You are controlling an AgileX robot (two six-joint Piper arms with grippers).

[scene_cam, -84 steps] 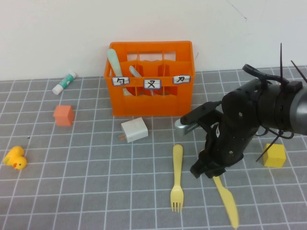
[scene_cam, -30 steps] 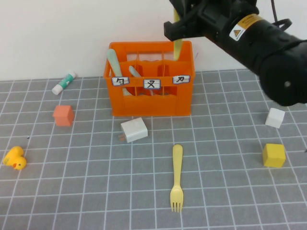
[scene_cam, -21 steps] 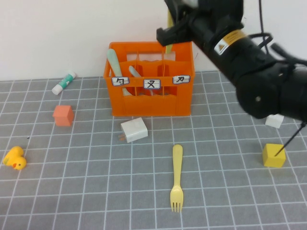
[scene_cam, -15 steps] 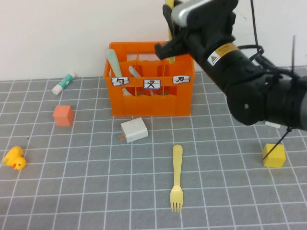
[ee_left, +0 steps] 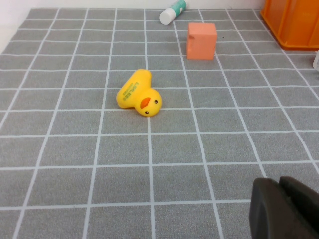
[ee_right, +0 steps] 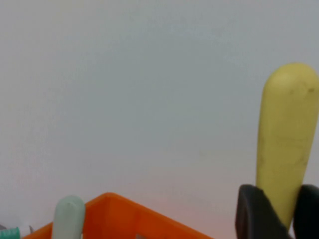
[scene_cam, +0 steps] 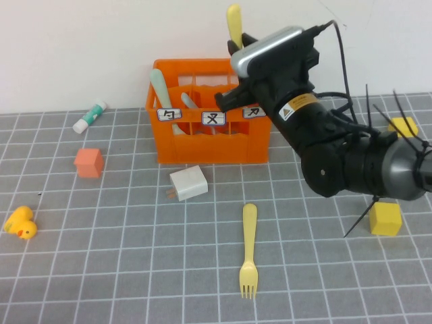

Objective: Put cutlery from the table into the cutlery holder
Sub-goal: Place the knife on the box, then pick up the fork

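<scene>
Right claw (ee_right: 279, 209) pinches yellow knife (scene_cam: 233, 23) upright above cutlery holder (scene_cam: 209, 145); left claw (ee_left: 284, 209) closed, empty

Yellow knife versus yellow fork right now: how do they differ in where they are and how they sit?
The yellow knife is off the table, gripped upright in the right claw above the orange cutlery holder; the yellow fork lies flat on the table, untouched. The knife shows only its rounded end above the claw; the fork shows whole, tines toward the camera. Both are yellow plastic. The left claw, shut, is low over the table near the duck.
</scene>
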